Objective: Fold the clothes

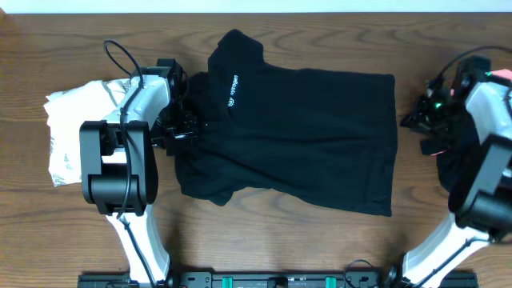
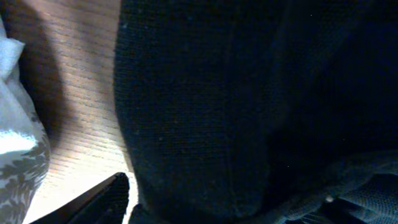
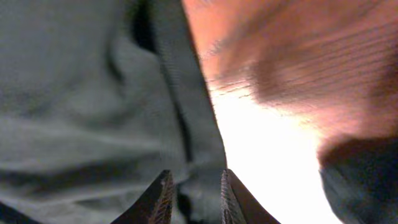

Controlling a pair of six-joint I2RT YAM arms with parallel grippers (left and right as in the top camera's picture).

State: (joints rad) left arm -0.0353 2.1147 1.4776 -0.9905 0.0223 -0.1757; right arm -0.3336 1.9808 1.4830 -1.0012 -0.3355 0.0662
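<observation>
A black short-sleeved shirt [image 1: 304, 136] with a small white logo [image 1: 232, 92] lies spread across the middle of the table. My left gripper [image 1: 182, 124] is at its left, collar-side edge. In the left wrist view the fingers [image 2: 230, 205] stand wide apart with black fabric [image 2: 205, 106] bulging between them. My right gripper [image 1: 416, 120] is at the shirt's right hem. In the right wrist view its fingers [image 3: 194, 186] are slightly apart by the fabric edge [image 3: 186, 124], which looks grey there.
A white, grey-printed garment [image 1: 68, 128] lies crumpled at the far left, also in the left wrist view [image 2: 18, 143]. A pink piece [image 1: 502, 76] and another dark garment [image 1: 456, 172] lie at the far right under my right arm. The table is brown wood [image 1: 280, 240].
</observation>
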